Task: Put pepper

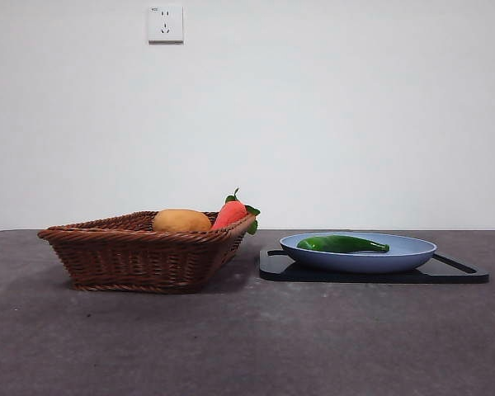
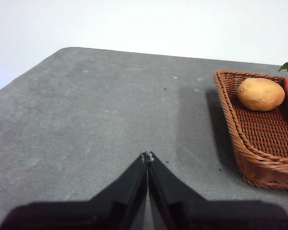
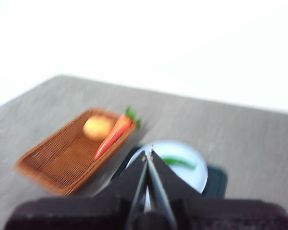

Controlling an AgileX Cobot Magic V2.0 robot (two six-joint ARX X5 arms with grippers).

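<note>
1. Pepper (image 1: 343, 243) lying in blue plate (image 1: 412, 252), centre-right of front frame, on black tray (image 1: 466, 272).
2. Right end effector (image 3: 148, 152) pressed together, above plate, apart from pepper (image 3: 178, 162).
3. Left end effector (image 2: 147, 155) pressed together, over bare grey bench (image 2: 86, 120).
4. Wicker basket (image 1: 124, 252) lower left; white wall (image 1: 313, 99) behind.

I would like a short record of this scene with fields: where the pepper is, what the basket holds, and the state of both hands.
pepper: green pepper lies in the blue plate
plate: rests on a black tray, beside the basket
basket: wicker basket holds a potato and a carrot
left hand: left hand shut, empty, above bare table, apart from the basket
right hand: right hand shut, empty, above the plate; that view is blurred
</note>
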